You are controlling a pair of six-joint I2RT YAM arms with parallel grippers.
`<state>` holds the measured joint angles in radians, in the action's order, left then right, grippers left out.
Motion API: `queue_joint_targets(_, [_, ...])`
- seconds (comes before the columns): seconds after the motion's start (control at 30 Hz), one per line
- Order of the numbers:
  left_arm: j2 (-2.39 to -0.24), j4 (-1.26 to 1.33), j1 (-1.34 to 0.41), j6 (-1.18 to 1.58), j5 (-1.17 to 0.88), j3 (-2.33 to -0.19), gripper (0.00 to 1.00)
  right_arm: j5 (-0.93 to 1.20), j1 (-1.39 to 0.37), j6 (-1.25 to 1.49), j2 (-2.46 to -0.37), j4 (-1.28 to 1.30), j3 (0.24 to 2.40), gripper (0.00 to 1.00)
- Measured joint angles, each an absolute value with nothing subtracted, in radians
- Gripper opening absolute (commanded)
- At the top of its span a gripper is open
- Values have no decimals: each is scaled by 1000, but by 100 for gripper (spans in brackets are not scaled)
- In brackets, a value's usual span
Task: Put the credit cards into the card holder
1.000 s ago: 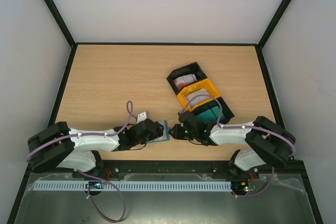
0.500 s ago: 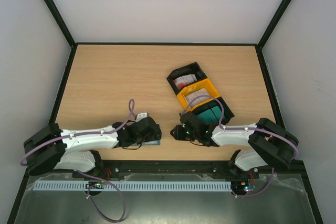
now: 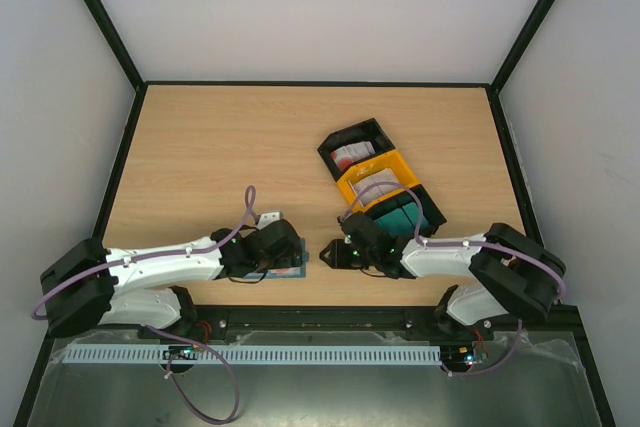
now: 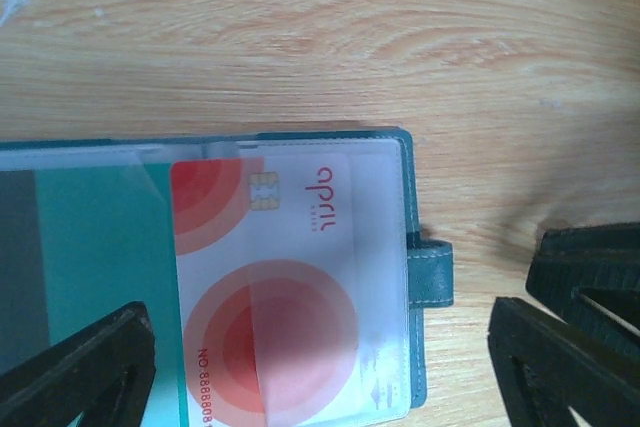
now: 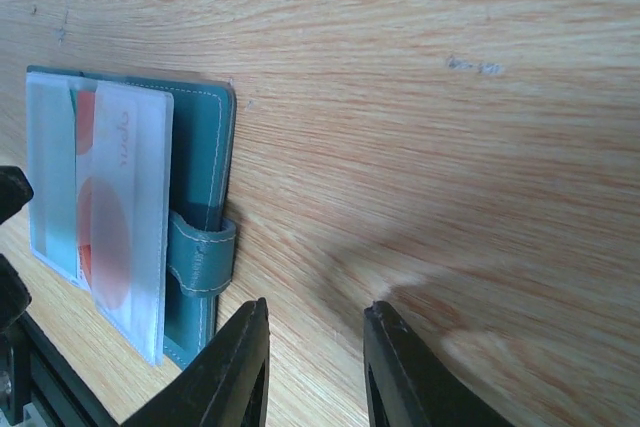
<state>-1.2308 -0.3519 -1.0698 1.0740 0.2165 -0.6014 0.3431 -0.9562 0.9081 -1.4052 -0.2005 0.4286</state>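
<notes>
The teal card holder (image 4: 418,277) lies open on the table near the front edge, also seen as the card holder (image 3: 297,268) and the card holder (image 5: 203,162). A white credit card with red circles (image 4: 290,297) sits under its clear slot, seen face-on as the card (image 5: 125,207). My left gripper (image 4: 320,372) hovers right over it, open wide, with fingers (image 4: 85,367) on either side. My right gripper (image 5: 315,352) stands open just right of the snap tab (image 5: 200,255), holding nothing. More cards (image 3: 348,155) lie in the black bin.
A three-bin tray stands behind my right arm: black bin (image 3: 330,144), yellow bin (image 3: 400,162), dark-green bin (image 3: 405,213). A white card lies in the yellow bin. The table's front edge (image 3: 320,305) is close to the card holder.
The left gripper and the card holder under it have shifted left and toward the front edge. The right gripper has drawn slightly away, leaving a gap to the holder.
</notes>
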Motion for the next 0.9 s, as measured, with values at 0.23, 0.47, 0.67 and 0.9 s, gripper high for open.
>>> queue_joint_targets(0.23, [-1230,-341,-1050,1087,228,-570,65,376,-956,908,-1432,-238,432,27])
queue_joint_targets(0.47, [-1241,-298,-1020,1092,220,-525,65,420,-956,914,-1453,-287,435,41])
queue_joint_targets(0.67, [-1251,-218,-1010,1092,190,-500,58,445,-956,925,-1468,-319,435,41])
queue_joint_targets(0.9, [-1252,-152,-1009,1088,160,-469,56,469,-956,951,-1526,-407,442,35])
